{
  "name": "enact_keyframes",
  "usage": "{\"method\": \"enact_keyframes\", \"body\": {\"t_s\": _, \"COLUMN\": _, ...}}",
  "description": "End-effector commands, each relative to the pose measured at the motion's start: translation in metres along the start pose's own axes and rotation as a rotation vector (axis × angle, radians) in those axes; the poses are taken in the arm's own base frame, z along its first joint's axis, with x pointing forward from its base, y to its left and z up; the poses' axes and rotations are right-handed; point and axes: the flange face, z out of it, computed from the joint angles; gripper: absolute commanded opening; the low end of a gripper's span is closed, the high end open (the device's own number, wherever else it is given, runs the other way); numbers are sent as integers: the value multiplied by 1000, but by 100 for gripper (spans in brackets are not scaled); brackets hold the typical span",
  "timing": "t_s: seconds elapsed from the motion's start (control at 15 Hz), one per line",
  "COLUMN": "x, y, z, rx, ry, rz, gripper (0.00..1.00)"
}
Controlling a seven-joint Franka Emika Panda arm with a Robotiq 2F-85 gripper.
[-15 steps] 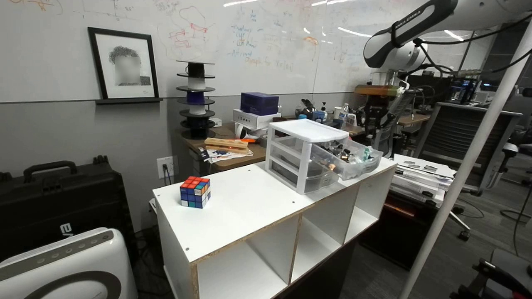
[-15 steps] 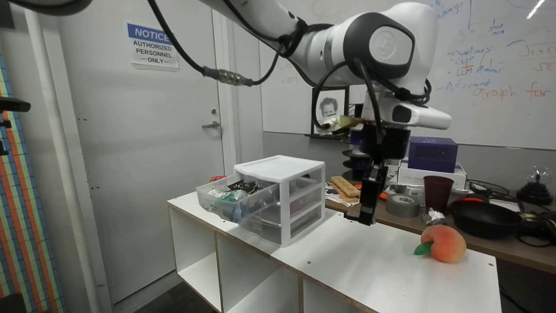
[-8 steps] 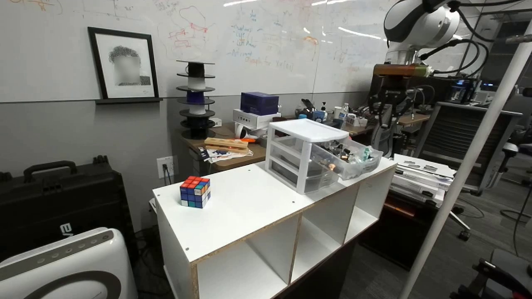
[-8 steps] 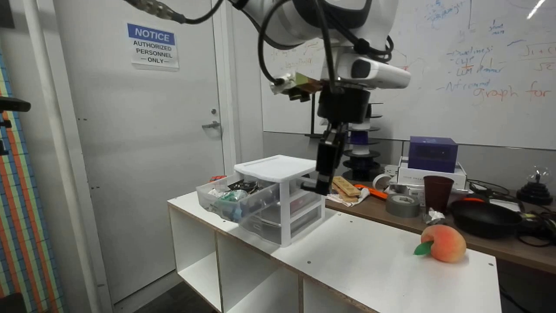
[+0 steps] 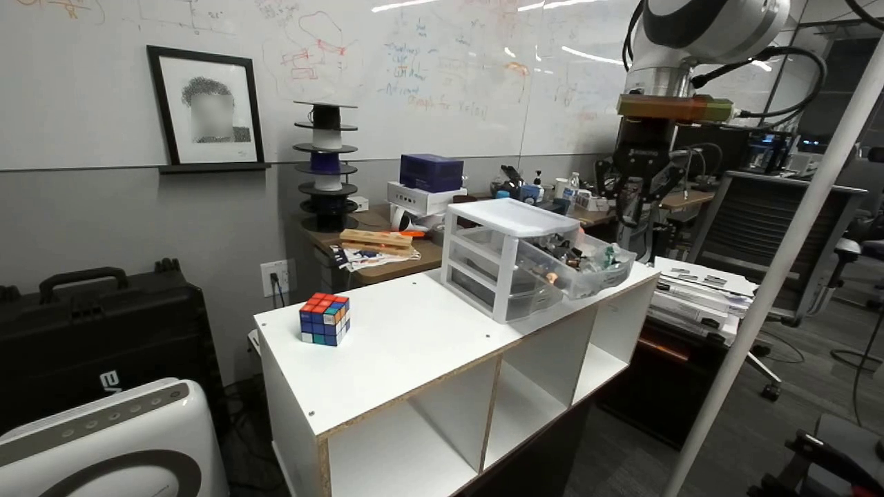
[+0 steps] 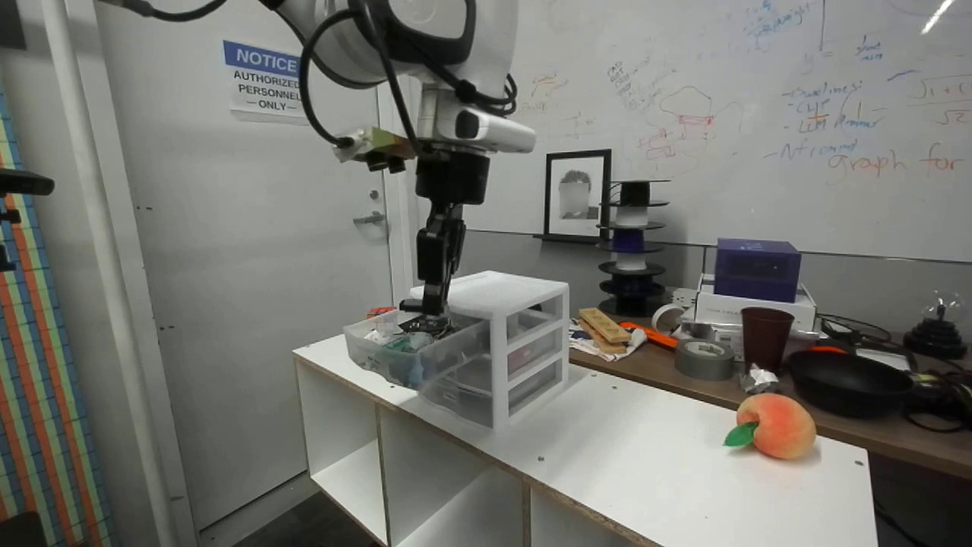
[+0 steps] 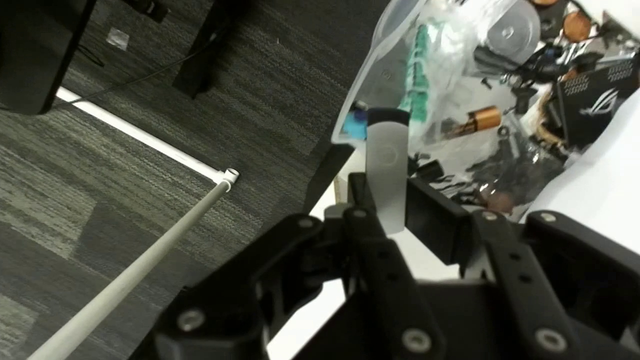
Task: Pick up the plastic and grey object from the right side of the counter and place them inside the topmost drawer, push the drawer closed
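My gripper (image 6: pixel 436 308) is shut on a flat grey object (image 7: pixel 387 170) with a black end. The object sticks out past the fingertips in the wrist view and shows as a dark stub (image 6: pixel 411 306) in an exterior view. The gripper also shows in an exterior view (image 5: pixel 627 210). It hangs above the topmost drawer (image 6: pixel 372 363), which is pulled out and holds loose plastic bags and small parts. The drawer's rim (image 7: pixel 350 107) shows in the wrist view. The drawer unit (image 5: pixel 507 276) stands on the white counter (image 5: pixel 387 366). No separate clear-plastic item shows on the counter.
The unit's white top (image 6: pixel 493 292) is close beside the fingers. A coloured puzzle cube (image 5: pixel 324 319) and a toy peach (image 6: pixel 778 425) lie on the counter. A pole (image 5: pixel 773 283) stands in front of the chairs. A desk with clutter (image 6: pixel 706 357) is behind.
My gripper has moved from over the counter, past the drawer unit, to above the open drawer, carrying the grey object. The drawer, cube and peach have not moved.
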Motion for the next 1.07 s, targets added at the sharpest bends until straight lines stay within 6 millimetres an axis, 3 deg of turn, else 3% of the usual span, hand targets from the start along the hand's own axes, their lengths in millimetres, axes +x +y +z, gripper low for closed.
{"method": "enact_keyframes", "body": {"t_s": 0.0, "x": -34, "y": -18, "z": 11, "rx": 59, "ry": 62, "rz": -81, "gripper": 6}}
{"method": "enact_keyframes", "body": {"t_s": 0.33, "x": -53, "y": -34, "z": 30, "rx": 112, "ry": 99, "rz": -144, "gripper": 6}}
{"method": "enact_keyframes", "body": {"t_s": 0.67, "x": -55, "y": -36, "z": 34, "rx": 206, "ry": 151, "rz": -195, "gripper": 6}}
{"method": "enact_keyframes", "body": {"t_s": 0.73, "x": -56, "y": -35, "z": 34, "rx": 214, "ry": 153, "rz": -205, "gripper": 49}}
{"method": "enact_keyframes", "body": {"t_s": 0.87, "x": -59, "y": -31, "z": 32, "rx": 234, "ry": 148, "rz": -224, "gripper": 56}}
{"method": "enact_keyframes", "body": {"t_s": 1.0, "x": -67, "y": -24, "z": 28, "rx": 245, "ry": 132, "rz": -234, "gripper": 72}}
